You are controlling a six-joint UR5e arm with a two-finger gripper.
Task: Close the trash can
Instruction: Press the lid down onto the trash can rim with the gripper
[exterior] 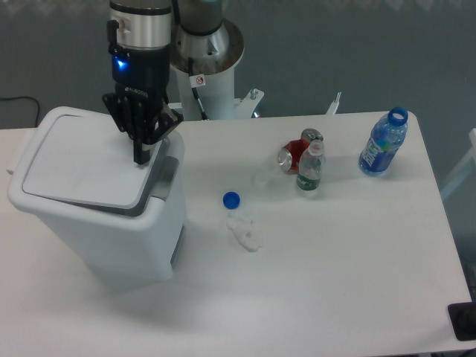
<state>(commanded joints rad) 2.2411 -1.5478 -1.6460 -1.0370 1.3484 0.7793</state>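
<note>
The trash can is a large white bin at the table's left side. Its flat white lid lies nearly level, with only a thin dark gap left along its right edge by the grey latch panel. My gripper points down at a slant with its black fingers together, shut on nothing. Its tips press on the lid's right edge.
A blue cap and a crumpled white tissue lie right of the bin. Further right stand a red can, a small green-labelled bottle and an open blue bottle. The robot base rises behind.
</note>
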